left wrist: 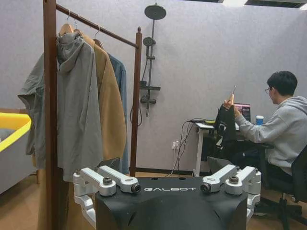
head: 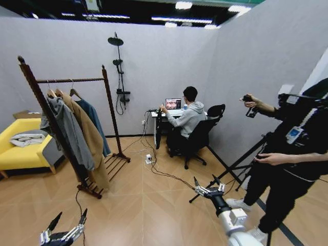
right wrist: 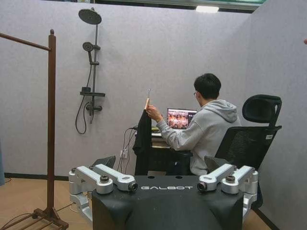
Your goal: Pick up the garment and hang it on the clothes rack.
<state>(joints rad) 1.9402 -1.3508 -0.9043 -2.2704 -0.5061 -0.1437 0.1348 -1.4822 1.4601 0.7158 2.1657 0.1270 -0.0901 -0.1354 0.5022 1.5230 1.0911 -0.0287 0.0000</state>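
The garment (right wrist: pixel 143 139) is a black piece on a light wooden hanger, held up by the hand of a person seated at a desk by the far wall; the left wrist view has the garment (left wrist: pixel 224 125) too. The clothes rack (head: pixel 72 80) of dark reddish-brown wood stands at the left, its post (left wrist: pixel 48 96) close to my left arm and its other post (right wrist: pixel 51 120) farther off. My left gripper (head: pixel 65 229) hangs low at the near left, open (left wrist: pixel 170 188) and empty. My right gripper (head: pixel 207 185) is at the near right, open (right wrist: pixel 167 186) and empty, far from the garment.
A grey hooded jacket (head: pixel 69 133), a tan coat (head: pixel 92 138) and a blue shirt (head: pixel 97 120) hang on the rack. A yellow sofa (head: pixel 20 148) sits far left. Cables (head: pixel 159 171) cross the floor. A standing person (head: pixel 292 154) and a tripod (head: pixel 241 164) crowd the right.
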